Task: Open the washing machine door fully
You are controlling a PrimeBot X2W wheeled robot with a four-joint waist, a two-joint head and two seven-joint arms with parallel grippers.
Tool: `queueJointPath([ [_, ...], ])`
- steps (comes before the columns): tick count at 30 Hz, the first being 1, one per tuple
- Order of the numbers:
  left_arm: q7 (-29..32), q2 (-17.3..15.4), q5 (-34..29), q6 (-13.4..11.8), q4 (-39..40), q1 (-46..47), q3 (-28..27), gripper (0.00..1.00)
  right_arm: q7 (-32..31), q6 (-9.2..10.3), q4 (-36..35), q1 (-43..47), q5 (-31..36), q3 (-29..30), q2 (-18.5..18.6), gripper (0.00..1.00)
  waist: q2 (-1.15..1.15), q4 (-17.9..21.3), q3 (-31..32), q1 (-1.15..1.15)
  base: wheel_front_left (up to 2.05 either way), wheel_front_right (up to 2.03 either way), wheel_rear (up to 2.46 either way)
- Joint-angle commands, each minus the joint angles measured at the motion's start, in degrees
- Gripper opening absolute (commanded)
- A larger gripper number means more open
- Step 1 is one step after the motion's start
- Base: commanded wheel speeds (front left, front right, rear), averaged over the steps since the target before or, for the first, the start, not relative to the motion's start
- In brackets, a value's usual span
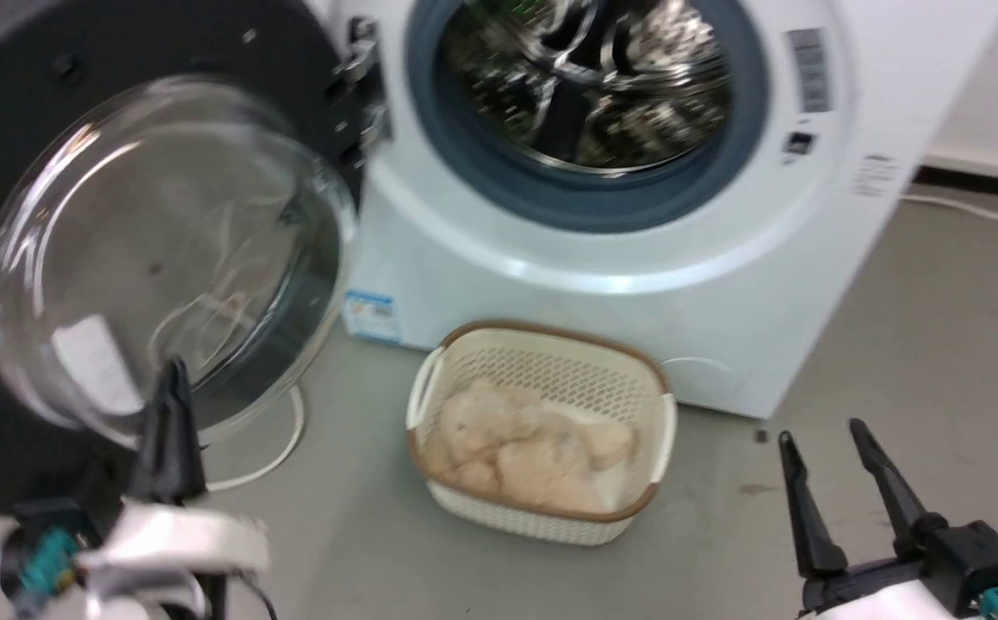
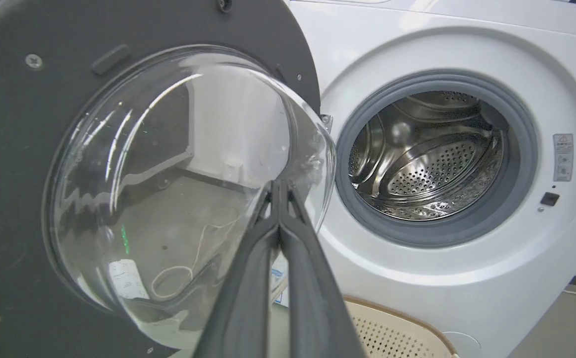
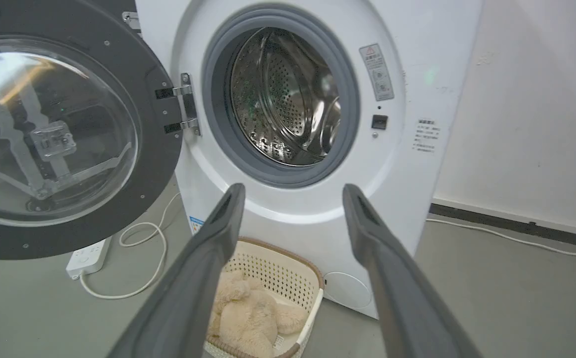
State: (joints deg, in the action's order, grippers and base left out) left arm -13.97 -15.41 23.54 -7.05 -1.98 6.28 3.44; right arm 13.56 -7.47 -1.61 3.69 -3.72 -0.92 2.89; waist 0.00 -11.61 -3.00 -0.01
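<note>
Read the washing machine door (image 1: pixel 145 241) as already swung well out on its hinge (image 1: pixel 361 77), standing to the left of the washing machine (image 1: pixel 602 284) with inner face and glass bulge toward the head camera and the steel drum (image 1: pixel 585 77) bare behind the grey gasket. Judge the remaining swing as small: one last push outward, away from the machine front. Work with the left gripper (image 1: pixel 173 375), fingers pressed together into one blunt tip, set low at the rim of the glass bulge; touching or just beside, cannot tell. Press on the dark frame rather than the slippery curved glass, far from the hinge for leverage, and follow the door's arc instead of shoving straight. Ease off on meeting the hinge stop, to avoid straining it. Leave the right gripper (image 1: pixel 819 435), fingers spread wide and holding nothing, low at the right, well apart from the door. Mind the basket (image 1: pixel 550 330) with the beige plush (image 1: pixel 524 448) on the floor just in front of the machine, and the white cable (image 1: pixel 300 424) and power strip (image 3: pixel 86 258) on the floor beneath the door.
</note>
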Motion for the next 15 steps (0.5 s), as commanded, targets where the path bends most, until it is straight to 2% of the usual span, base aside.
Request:
queueJointPath([
  [1, -0.32, 0.62, -0.56, -0.79, 1.68, -2.68, 0.77, 0.0, 0.41, -0.02, -0.18, 0.82, -0.62, 0.1, -0.02, 1.0, 0.0, 3.89, 3.07, 0.01, 0.0, 0.0, 0.0],
  [4, -0.03, 1.3, -2.05, -0.92, 3.73, -6.15, 3.43, 0.0, 0.49, -0.02, -0.52, 1.86, -0.6, 0.43, -0.02, 1.0, 0.0, 5.98, 4.24, 0.01, 0.0, 0.0, 0.0],
  [5, 0.05, 1.42, -2.78, -1.03, 4.1, -7.14, 4.38, 0.09, 0.5, -0.02, -0.61, 2.27, -0.65, 0.54, -0.02, 1.0, 0.0, 6.62, 4.54, 0.01, 0.0, 0.0, 0.0],
  [6, 0.11, 1.49, -3.51, -1.03, 4.32, -8.04, 5.39, 0.74, 0.51, -0.02, -0.68, 2.66, -0.67, 0.68, -0.02, 1.0, 0.0, 7.27, 4.78, 0.01, 0.0, 0.0, 0.0],
  [7, 0.14, 1.61, -4.2, -1.25, 4.34, -8.88, 6.19, 1.0, 0.52, -0.02, -0.69, 3.02, -0.71, 0.81, -0.02, 1.0, 0.0, 7.92, 5.02, 0.01, 0.0, 0.0, 0.0],
  [15, -0.14, 2.84, -7.21, -2.7, 2.4, -12.53, 9.82, 1.0, 0.55, -0.02, -0.47, 5.4, -0.96, 1.88, -0.02, 1.0, 0.0, 10.7, 5.84, 0.01, 0.0, 0.0, 0.0],
])
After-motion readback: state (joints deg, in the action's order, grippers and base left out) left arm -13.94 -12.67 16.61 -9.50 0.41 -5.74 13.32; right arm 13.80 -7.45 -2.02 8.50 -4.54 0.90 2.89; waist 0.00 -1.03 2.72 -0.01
